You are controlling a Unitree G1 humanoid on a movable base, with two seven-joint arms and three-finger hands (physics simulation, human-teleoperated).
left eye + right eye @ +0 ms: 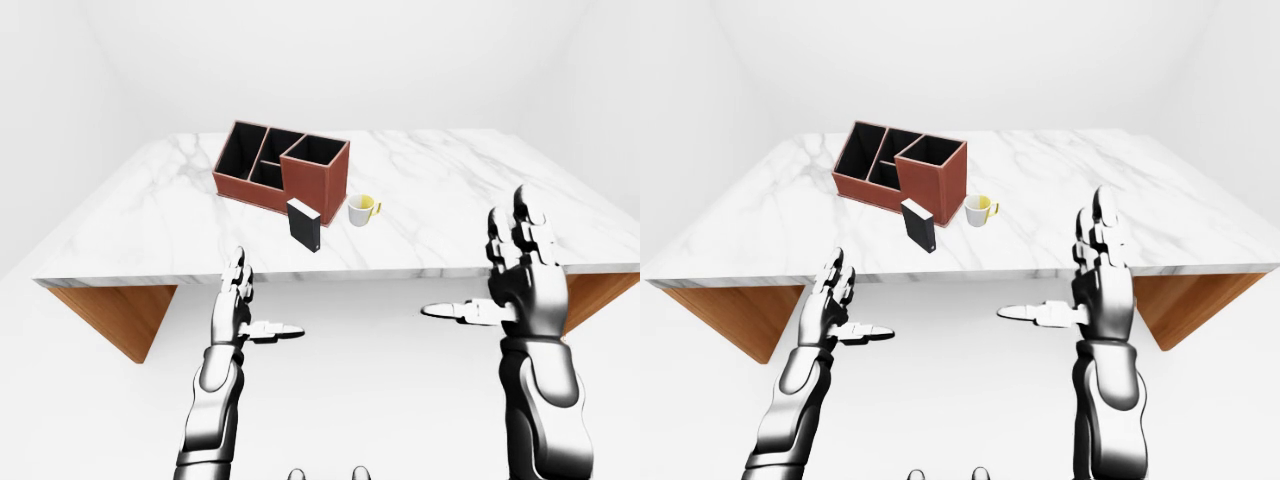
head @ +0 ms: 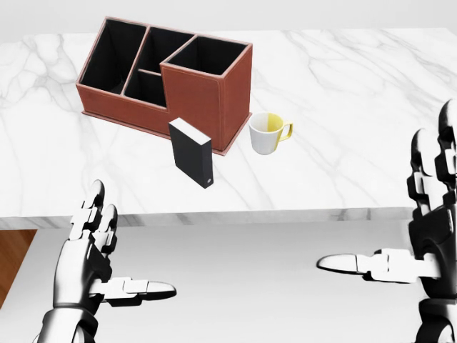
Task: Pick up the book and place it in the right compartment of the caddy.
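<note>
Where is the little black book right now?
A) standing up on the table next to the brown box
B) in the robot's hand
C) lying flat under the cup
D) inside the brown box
A: the book stands upright on the marble table, just below the caddy in the head view, with the cup to its right; both hands are open and hold nothing.

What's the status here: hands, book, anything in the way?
Left hand and right hand open, empty, short of the table. Book upright beside the caddy, untouched. Mug stands just right of both.
</note>
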